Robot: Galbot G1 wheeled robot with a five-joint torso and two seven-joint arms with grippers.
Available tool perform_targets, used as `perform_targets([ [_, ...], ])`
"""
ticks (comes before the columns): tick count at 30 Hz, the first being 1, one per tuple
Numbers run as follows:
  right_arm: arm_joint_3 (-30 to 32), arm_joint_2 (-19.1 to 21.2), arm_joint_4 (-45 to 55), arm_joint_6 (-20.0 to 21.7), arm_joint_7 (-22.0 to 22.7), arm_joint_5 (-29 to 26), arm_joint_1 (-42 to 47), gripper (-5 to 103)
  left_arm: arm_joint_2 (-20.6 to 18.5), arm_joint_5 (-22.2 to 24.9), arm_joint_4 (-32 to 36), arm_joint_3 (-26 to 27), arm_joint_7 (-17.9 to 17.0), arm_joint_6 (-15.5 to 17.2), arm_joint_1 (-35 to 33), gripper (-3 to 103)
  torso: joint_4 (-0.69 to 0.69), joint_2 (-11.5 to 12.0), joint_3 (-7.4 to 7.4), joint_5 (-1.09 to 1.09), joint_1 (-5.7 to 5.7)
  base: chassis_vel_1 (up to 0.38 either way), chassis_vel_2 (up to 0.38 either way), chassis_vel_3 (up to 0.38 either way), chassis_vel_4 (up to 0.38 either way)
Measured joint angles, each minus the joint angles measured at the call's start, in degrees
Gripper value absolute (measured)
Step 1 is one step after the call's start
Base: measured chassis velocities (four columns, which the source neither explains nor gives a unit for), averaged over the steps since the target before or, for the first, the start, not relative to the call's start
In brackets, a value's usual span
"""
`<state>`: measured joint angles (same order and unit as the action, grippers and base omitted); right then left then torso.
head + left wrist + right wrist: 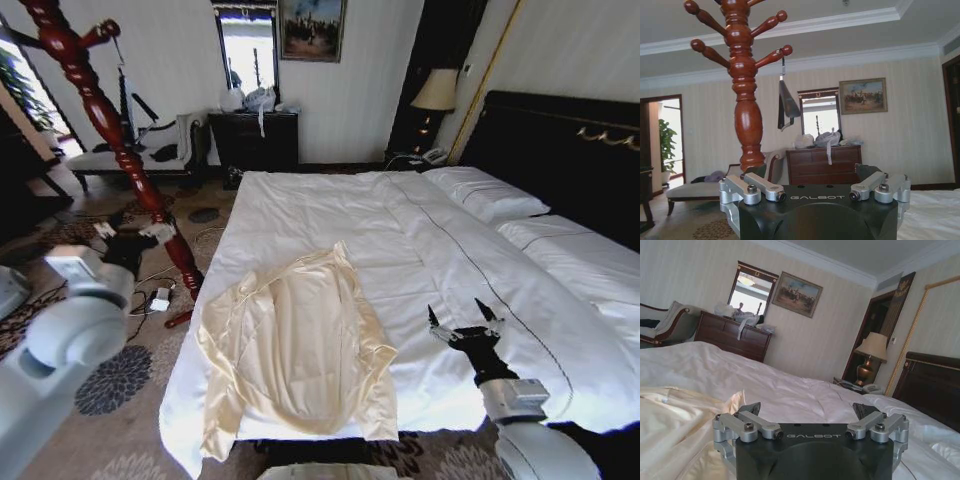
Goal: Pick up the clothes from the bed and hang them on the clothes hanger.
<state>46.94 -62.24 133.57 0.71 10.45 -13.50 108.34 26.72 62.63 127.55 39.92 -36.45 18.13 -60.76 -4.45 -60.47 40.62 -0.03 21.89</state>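
The clothes [295, 350], a cream-yellow satiny top, lie spread flat on the near left part of the bed [400, 230], with one sleeve over the edge. In the right wrist view the clothes [670, 425] lie just beside my gripper. My right gripper [465, 322] hovers open and empty over the white duvet, to the right of the clothes; its dark fingertips [751, 407] stand wide apart. The black clothes hanger [128, 92] hangs from a peg of the red wooden coat stand [110, 130]. My left gripper [130, 232] is raised beside the bed, open and empty, facing the clothes hanger [786, 102].
The coat stand [742, 85] stands on the carpet left of the bed. Cables and a small box [160, 298] lie at its foot. A dark dresser [255, 140] and a chaise [130, 155] line the far wall. Pillows [490, 195] lie below the dark headboard [560, 150].
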Motion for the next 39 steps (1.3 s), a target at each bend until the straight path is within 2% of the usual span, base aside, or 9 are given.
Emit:
perform_targets([
  [1, -0.3, -0.6, 0.0, -0.1, -0.1, 0.5, 0.1, 100, -1.0, 1.4, -1.4, -1.9, 0.0, 0.3, 3.5, 101, -0.08, 0.0, 0.0, 0.03, 0.0, 0.0, 0.0, 0.0, 0.0],
  [3, -0.6, -1.0, 0.1, -0.1, -0.1, 0.8, 0.1, 100, -1.9, 2.2, -3.5, -3.8, 0.5, 0.6, 7.1, 100, -0.08, 0.0, 0.0, 0.03, 0.0, 0.0, 0.0, 0.0, 0.0],
  [6, -0.8, -1.6, 0.8, 0.3, -0.2, 1.0, 0.2, 100, -2.9, 3.0, -9.8, -8.8, 3.2, 0.7, 16.1, 98, 0.03, 0.0, 0.0, 0.04, 0.0, 0.0, 0.0, 0.0, 0.0],
  [11, 0.2, -1.6, 1.5, 0.5, -0.2, 1.0, 0.9, 100, -2.1, 4.0, -19.0, -15.9, 6.2, 0.1, 27.2, 101, -0.01, 0.0, 0.0, 0.0, 0.0, 0.0, 0.0, 0.0, 0.0],
  [14, 0.7, -1.9, 1.7, 0.6, -0.2, 1.0, 1.1, 100, -1.4, 4.6, -19.6, -17.5, 6.3, 0.8, 31.2, 100, 0.0, 0.0, 0.01, -0.01, 0.01, 0.0, 0.0, 0.0, 0.0],
  [21, 1.3, -2.6, 1.6, 0.6, -0.2, 0.9, 1.5, 100, 1.7, 8.9, -21.1, -25.3, 2.7, 5.2, 46.8, 100, 0.0, 0.0, -0.02, 0.06, -0.02, 0.0, 0.0, 0.0, 0.0],
  [27, 1.2, -3.3, 1.1, 1.0, -0.2, 1.7, 1.3, 100, 6.5, 13.4, -33.2, -37.2, -0.4, 10.0, 63.0, 99, -0.02, 0.0, 0.0, 0.03, 0.0, 0.0, 0.0, 0.0, 0.0],
  [33, 1.2, -4.0, 1.1, 1.0, -0.2, 2.1, 1.2, 100, 10.4, 15.0, -39.8, -43.2, -0.1, 12.3, 71.4, 99, -0.02, 0.0, 0.0, 0.04, -0.01, 0.0, 0.0, 0.0, 0.0],
  [39, 1.5, -4.5, 1.2, 0.9, -0.2, 2.5, 1.5, 100, 14.1, 16.7, -44.5, -45.6, -3.3, 17.4, 76.9, 98, -0.02, 0.0, 0.0, 0.04, 0.0, 0.0, 0.0, 0.0, 0.0],
])
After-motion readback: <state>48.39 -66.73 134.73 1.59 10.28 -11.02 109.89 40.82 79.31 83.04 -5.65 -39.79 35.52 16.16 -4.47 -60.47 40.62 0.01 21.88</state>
